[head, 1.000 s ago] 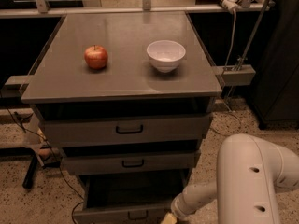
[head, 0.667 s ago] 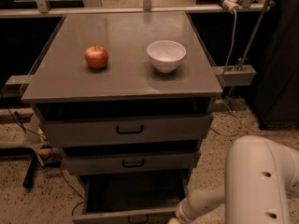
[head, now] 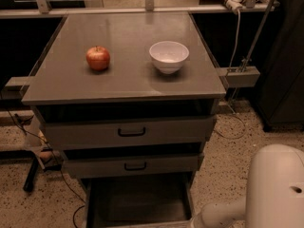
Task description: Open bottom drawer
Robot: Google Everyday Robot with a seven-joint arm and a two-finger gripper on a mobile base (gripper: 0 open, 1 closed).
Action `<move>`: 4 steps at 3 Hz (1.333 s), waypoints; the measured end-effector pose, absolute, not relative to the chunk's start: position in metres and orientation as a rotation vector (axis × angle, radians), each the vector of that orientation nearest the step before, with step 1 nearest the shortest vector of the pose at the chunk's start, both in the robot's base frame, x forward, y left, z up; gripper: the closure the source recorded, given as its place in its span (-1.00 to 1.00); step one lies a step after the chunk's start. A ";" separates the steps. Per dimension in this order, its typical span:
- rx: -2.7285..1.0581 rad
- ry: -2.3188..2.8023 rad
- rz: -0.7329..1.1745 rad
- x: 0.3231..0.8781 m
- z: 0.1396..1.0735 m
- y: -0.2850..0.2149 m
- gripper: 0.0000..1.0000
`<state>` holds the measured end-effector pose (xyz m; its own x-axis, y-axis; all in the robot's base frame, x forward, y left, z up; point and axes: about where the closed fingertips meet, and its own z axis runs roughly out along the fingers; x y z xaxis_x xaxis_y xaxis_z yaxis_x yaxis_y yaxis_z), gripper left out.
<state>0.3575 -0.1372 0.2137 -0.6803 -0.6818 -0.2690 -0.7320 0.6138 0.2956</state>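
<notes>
The bottom drawer (head: 137, 201) of the grey metal cabinet stands pulled out toward me. Its dark open tray shows, while its front and black handle are cut off by the lower edge of the camera view. My white arm (head: 223, 213) reaches in from the lower right toward the drawer's front right corner. My gripper lies below the frame edge and is out of view. The mid-width drawer (head: 135, 166) and the top drawer (head: 131, 132) above it are closed or nearly closed.
A red apple (head: 98, 58) and a white bowl (head: 169, 56) sit on the cabinet top (head: 123, 80). Cables run along the speckled floor at the left (head: 28, 141). A dark cabinet (head: 285, 70) stands at the right, with a side bracket (head: 237, 75) jutting out.
The bottom drawer has slid further out toward me. My arm has drawn back and down, and the gripper seen at the drawer front earlier has dropped out of the frame.
</notes>
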 end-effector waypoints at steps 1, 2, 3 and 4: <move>-1.243 2.684 0.603 0.369 0.207 -0.124 -1.00; -1.295 2.711 0.637 0.365 0.185 -0.115 -1.00; -1.310 2.741 0.662 0.355 0.177 -0.115 -1.00; -1.310 2.757 0.670 0.347 0.177 -0.118 -1.00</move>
